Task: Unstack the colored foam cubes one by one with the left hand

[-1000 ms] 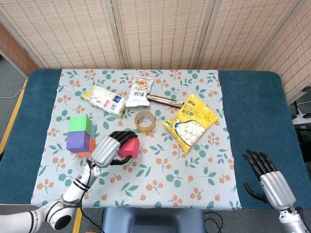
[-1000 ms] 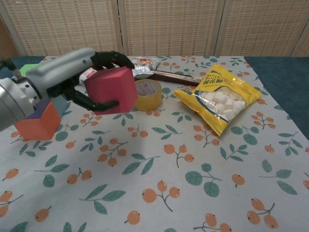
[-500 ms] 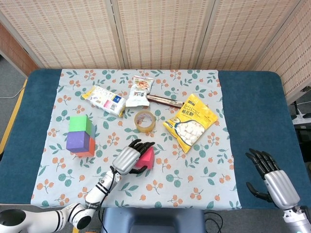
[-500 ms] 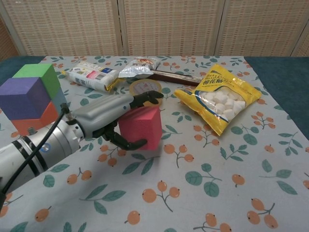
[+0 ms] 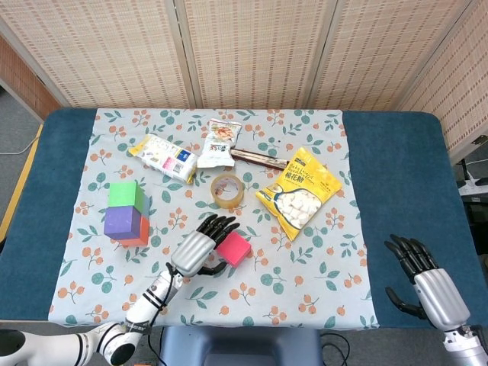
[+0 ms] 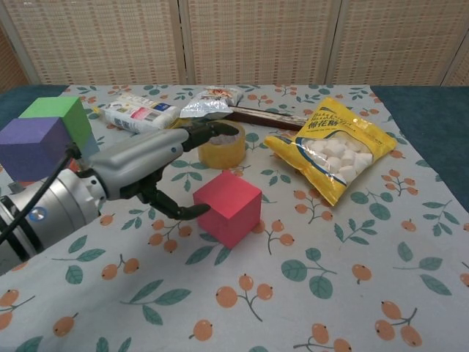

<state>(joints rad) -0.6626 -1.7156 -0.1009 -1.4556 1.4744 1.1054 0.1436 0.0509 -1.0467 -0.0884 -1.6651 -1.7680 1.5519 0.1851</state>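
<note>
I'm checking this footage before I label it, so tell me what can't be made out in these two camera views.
- Bottom cube of the stack: only an orange sliver shows in the head view under the purple cube; the left hand and arm hide it in the chest view.
- Right hand: head view only, its arm cut by the frame edge.
- Print on the snack packets: too small to read.
- Whether the left hand touches the pink cube: unclear.

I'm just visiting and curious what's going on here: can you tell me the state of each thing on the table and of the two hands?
Pink cube: set down on the cloth, apart from the stack.
Left hand: open, fingers spread beside the pink cube.
Right hand: open, holds nothing.
Green cube: still stacked.
Purple cube: stacked on the orange cube.
Tape roll: lying flat.
Yellow marshmallow bag: lying flat, sealed.
</note>
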